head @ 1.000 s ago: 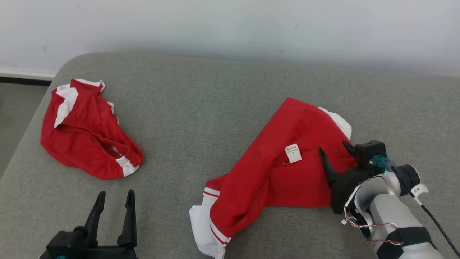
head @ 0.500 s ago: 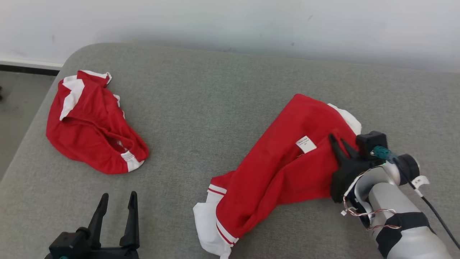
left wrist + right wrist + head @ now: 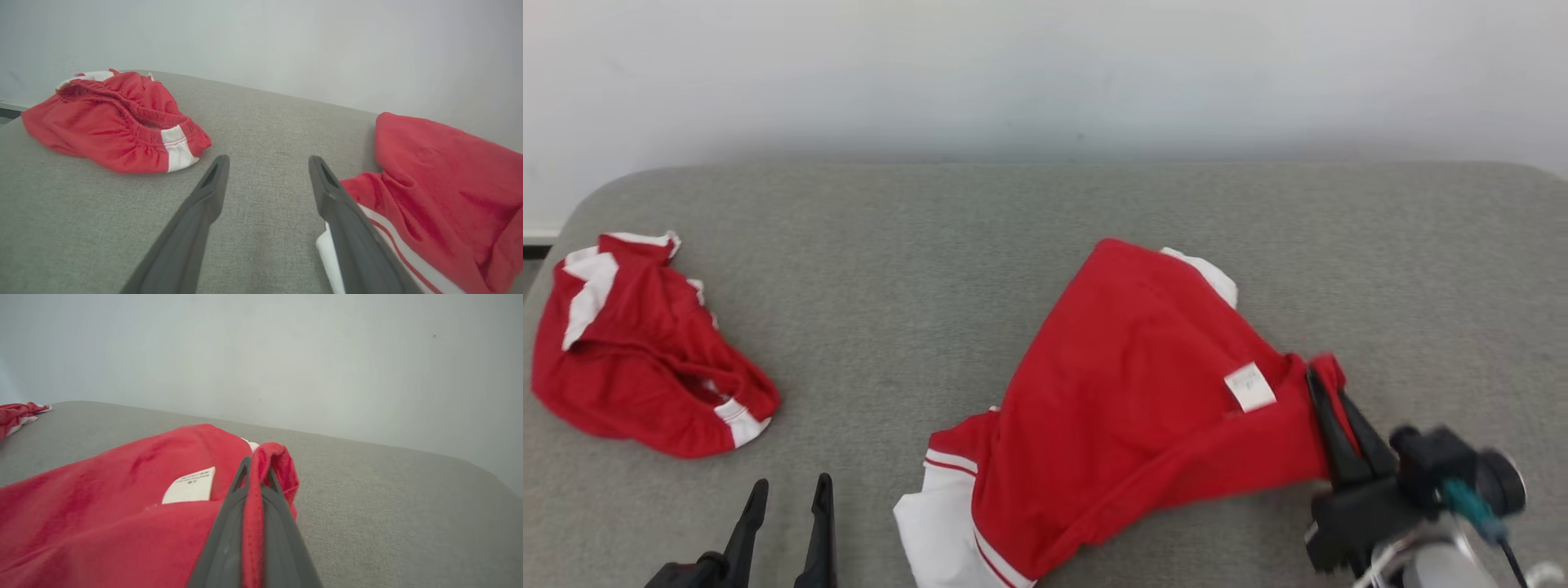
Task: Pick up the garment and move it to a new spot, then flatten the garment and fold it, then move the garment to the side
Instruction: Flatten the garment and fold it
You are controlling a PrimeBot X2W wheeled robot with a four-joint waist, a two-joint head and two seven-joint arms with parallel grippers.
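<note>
A red garment [image 3: 1127, 392] with white trim and a white label lies across the middle of the grey cushion [image 3: 931, 245]. My right gripper [image 3: 1327, 392] is shut on a pinched red fold at its right edge, lifting that edge a little; the fold stands between my fingers in the right wrist view [image 3: 257, 469]. The garment's white-striped hem [image 3: 367, 228] lies just right of my left gripper [image 3: 267, 163], which is open and holds nothing. In the head view the left gripper [image 3: 788, 494] sits at the lower left, clear of the cloth.
A second crumpled red and white garment [image 3: 637, 376] lies at the cushion's left end [image 3: 114, 122]. A pale wall [image 3: 1045, 73] runs behind the cushion. Bare grey fabric lies between the two garments and to the right of my right gripper.
My right gripper shut on the garment's right edge and pulled it rightward and toward me, stretching the cloth. The head camera also shifted, so the whole scene sits differently. The left gripper stayed open.
</note>
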